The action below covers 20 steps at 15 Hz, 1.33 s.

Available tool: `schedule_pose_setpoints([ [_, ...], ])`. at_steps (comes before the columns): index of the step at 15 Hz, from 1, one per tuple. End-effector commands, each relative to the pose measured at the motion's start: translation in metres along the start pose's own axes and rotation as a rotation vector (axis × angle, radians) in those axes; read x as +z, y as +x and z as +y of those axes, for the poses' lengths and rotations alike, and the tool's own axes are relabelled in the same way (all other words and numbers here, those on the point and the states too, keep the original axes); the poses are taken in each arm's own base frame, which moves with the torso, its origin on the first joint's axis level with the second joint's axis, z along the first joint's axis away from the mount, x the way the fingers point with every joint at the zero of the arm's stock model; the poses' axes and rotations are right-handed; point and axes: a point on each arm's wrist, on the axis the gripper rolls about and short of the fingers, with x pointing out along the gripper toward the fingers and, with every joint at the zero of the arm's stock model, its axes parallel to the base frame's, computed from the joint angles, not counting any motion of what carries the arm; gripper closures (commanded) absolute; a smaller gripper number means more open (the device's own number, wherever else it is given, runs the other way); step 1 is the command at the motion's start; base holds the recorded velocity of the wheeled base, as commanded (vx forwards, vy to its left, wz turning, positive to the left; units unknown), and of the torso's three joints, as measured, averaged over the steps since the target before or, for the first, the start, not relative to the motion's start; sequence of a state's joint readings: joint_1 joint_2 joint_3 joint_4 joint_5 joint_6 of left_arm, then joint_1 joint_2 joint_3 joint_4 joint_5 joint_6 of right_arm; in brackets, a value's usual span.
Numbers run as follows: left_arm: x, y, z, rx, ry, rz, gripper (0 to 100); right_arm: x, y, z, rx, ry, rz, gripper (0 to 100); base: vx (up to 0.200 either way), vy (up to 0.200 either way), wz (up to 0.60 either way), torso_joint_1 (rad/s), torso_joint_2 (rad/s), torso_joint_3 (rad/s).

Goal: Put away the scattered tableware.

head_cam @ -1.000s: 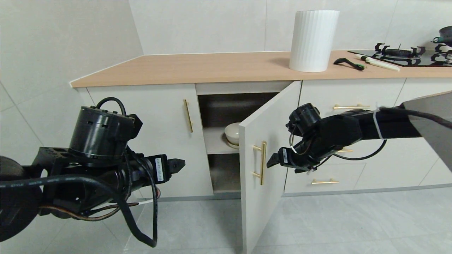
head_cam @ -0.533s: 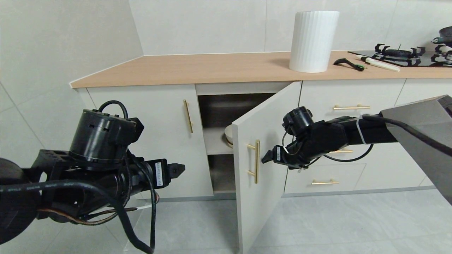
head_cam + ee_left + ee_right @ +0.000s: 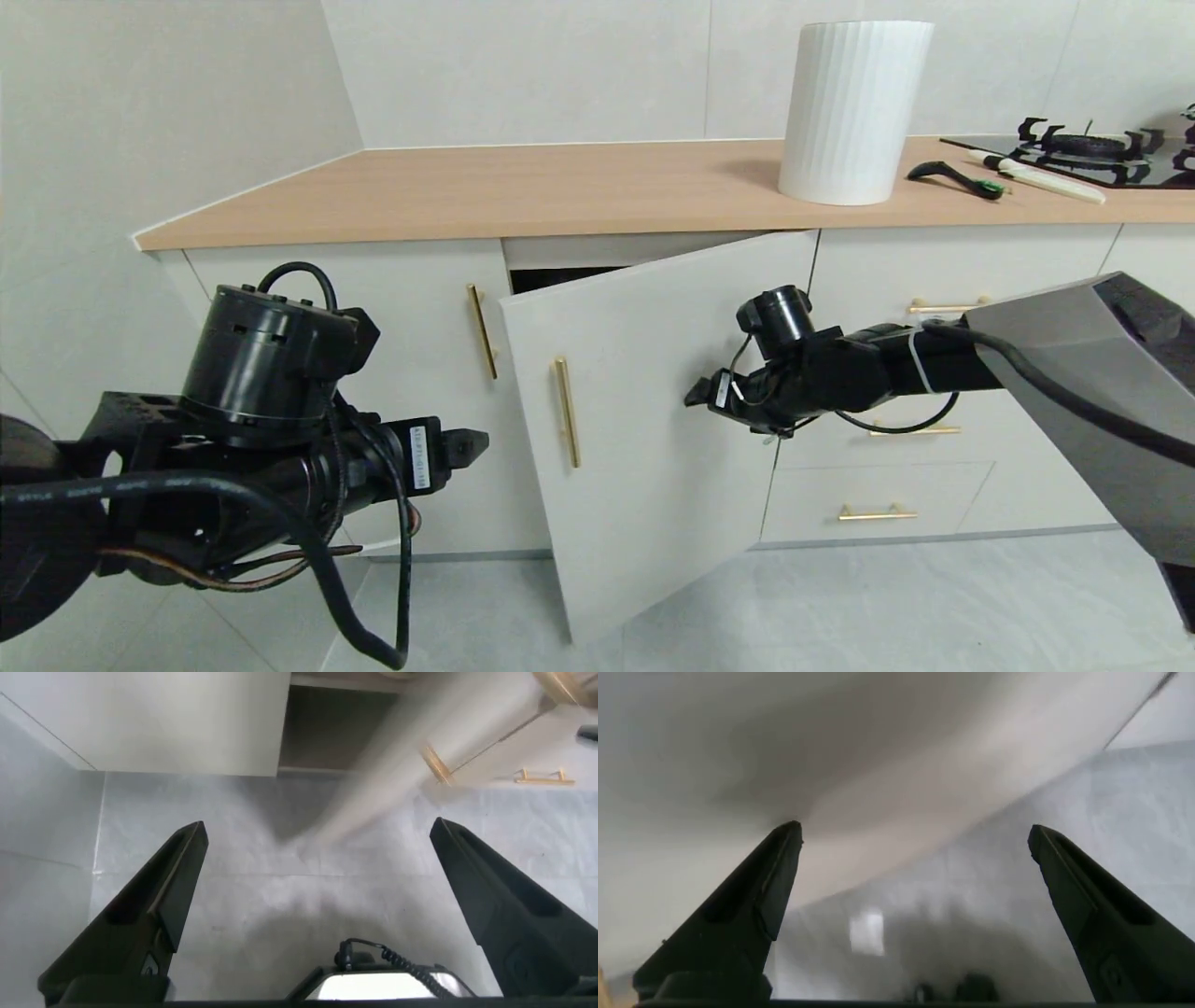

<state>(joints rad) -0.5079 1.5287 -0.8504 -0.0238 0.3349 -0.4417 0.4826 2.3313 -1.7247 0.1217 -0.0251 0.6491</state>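
The white cabinet door (image 3: 644,420) with a gold handle (image 3: 565,411) stands nearly closed, leaving a thin dark gap (image 3: 551,278) at its top. My right gripper (image 3: 695,394) is against the door's outer face, right of the handle. In the right wrist view the right gripper (image 3: 913,835) is open, with the door face close in front. My left gripper (image 3: 471,443) hangs low, left of the door. It is open in the left wrist view (image 3: 318,831), with nothing between its fingers above the grey floor, and the door (image 3: 392,793) shows beyond it.
On the wooden counter (image 3: 467,191) stand a white ribbed cylinder (image 3: 854,112), a black-handled utensil (image 3: 952,175) and a knife (image 3: 1041,177) beside the gas hob (image 3: 1083,149). Drawers with gold handles (image 3: 878,511) are right of the door. A closed cabinet door (image 3: 355,373) is on its left.
The right gripper has pushed the door from half open to nearly closed, hiding the bowls on the shelf. The head view has shifted slightly. The left arm has stayed put.
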Motion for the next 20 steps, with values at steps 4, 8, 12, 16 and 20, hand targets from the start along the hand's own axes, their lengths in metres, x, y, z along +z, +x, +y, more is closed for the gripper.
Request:
schedule_pose_setpoints([
  [4, 0.001, -0.002, 0.000, -0.004, -0.001, -0.007, 0, 0.008, 0.044, 0.012, -0.072, 0.140, -0.267, 0, 0.000, 0.000, 0.00, 0.000, 0.00, 0.000],
  [8, 0.001, -0.002, 0.000, -0.004, -0.003, -0.007, 0, 0.018, 0.061, 0.001, -0.134, 0.226, -0.366, 0, 0.000, 0.000, 0.00, 0.000, 0.00, 0.000],
  [12, 0.001, -0.002, 0.000, -0.004, -0.003, -0.007, 0, 0.032, 0.060, -0.009, -0.126, 0.252, -0.421, 0, 0.000, 0.000, 0.00, 0.000, 0.00, 0.000],
  [16, 0.001, -0.002, 0.000, -0.003, -0.004, -0.009, 0, 0.036, 0.058, -0.012, -0.129, 0.257, -0.427, 0, 0.000, 0.000, 0.00, 0.000, 0.00, 0.000],
  [20, 0.004, -0.009, 0.002, -0.010, -0.013, -0.033, 0, 0.045, -0.010, 0.009, -0.103, 0.254, -0.445, 0, 0.000, 0.000, 0.00, 0.000, 0.00, 0.000],
])
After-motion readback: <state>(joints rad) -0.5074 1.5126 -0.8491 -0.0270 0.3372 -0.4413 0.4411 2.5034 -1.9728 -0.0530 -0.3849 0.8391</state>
